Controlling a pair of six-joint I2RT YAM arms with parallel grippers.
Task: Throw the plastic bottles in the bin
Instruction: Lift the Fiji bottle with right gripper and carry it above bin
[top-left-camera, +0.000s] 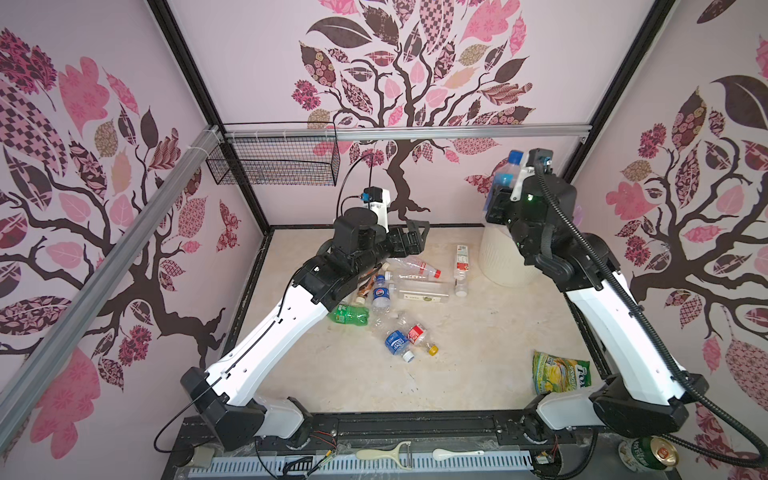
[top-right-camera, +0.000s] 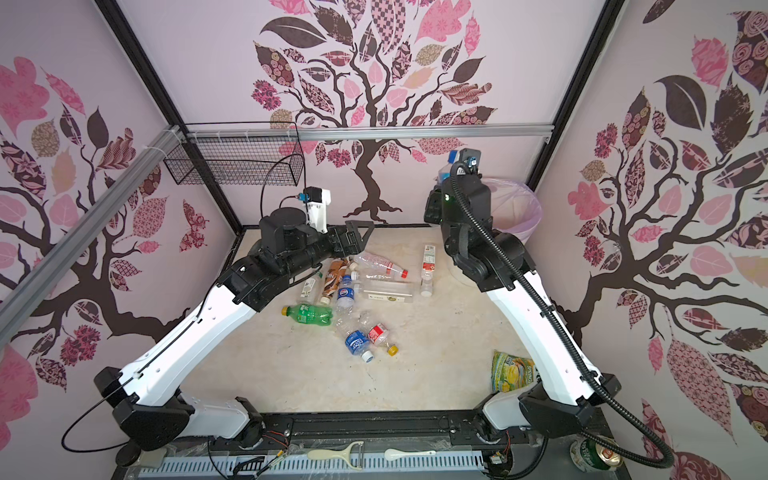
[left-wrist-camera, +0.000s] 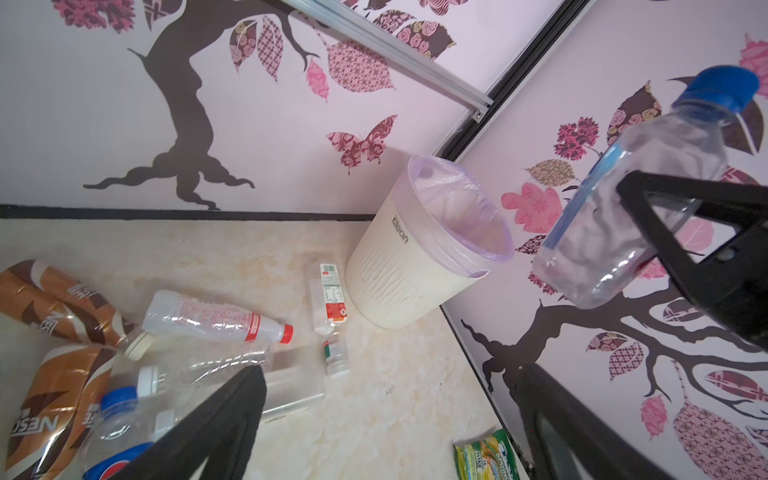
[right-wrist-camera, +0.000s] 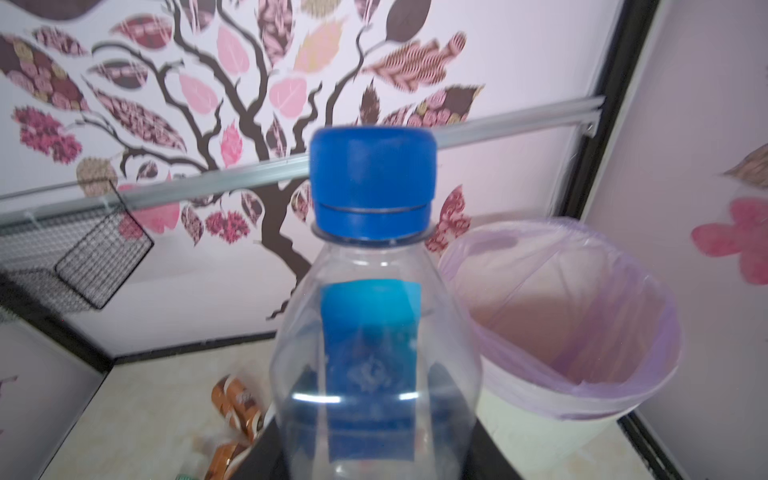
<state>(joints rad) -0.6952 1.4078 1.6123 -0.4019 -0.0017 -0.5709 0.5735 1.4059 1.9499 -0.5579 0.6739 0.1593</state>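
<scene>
So the right gripper (top-left-camera: 503, 187) is clamped on one clear blue-capped bottle (right-wrist-camera: 374, 332), cap up, in the air just beside the mouth of the bin (left-wrist-camera: 395, 282), which has what looks like "clean" printed on its side. The left gripper (top-left-camera: 411, 239) is spread wide with nothing in it over the floor pile. Down there I can read "NESC" on two brown-wrapped bottles (left-wrist-camera: 54, 307) and a Pepsi logo on one Pepsi bottle (top-left-camera: 381, 293), plus one green bottle (top-left-camera: 351, 314).
</scene>
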